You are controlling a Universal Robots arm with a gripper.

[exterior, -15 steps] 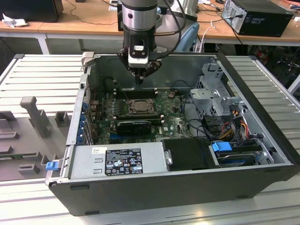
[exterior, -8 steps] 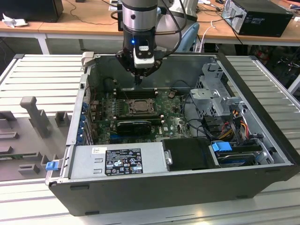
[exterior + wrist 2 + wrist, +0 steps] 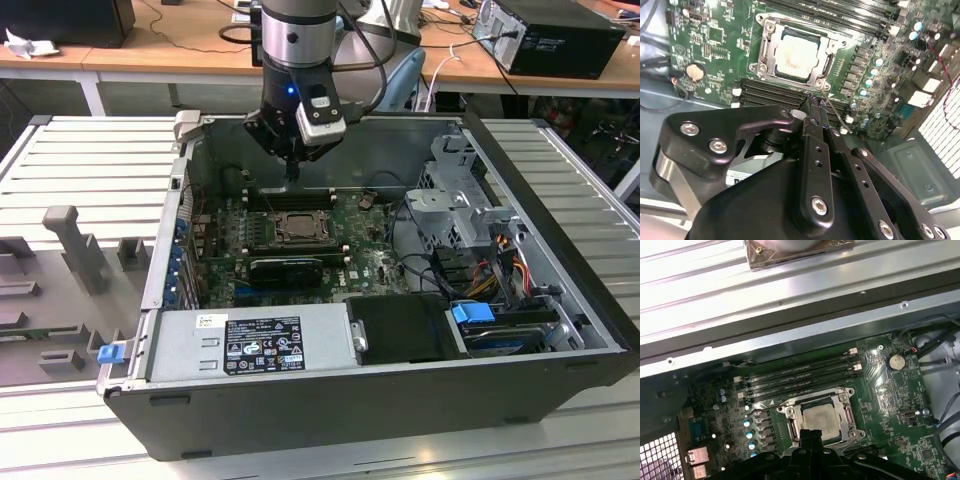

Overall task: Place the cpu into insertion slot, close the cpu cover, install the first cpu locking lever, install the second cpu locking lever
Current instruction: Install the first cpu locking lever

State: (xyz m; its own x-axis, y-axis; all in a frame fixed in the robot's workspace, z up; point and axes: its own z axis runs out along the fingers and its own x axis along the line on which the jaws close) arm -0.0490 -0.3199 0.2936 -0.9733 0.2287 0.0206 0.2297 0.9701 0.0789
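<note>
Near the insertion slot (image 3: pixel 765 50), the hand (image 3: pixel 815 106) hangs pinched closed.

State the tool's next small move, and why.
Probably press down on the thin raised locking lever beside the tool: the cpu already sits under the closed cpu cover, and that lever looks unlatched.

Bright, even light, with white glare on the cpu (image 3: pixel 799 54).

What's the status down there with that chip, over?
Gripper shut, hovering at insertion slot edge. Cpu seated, cpu cover down. Thin lever beside gripper.
</note>
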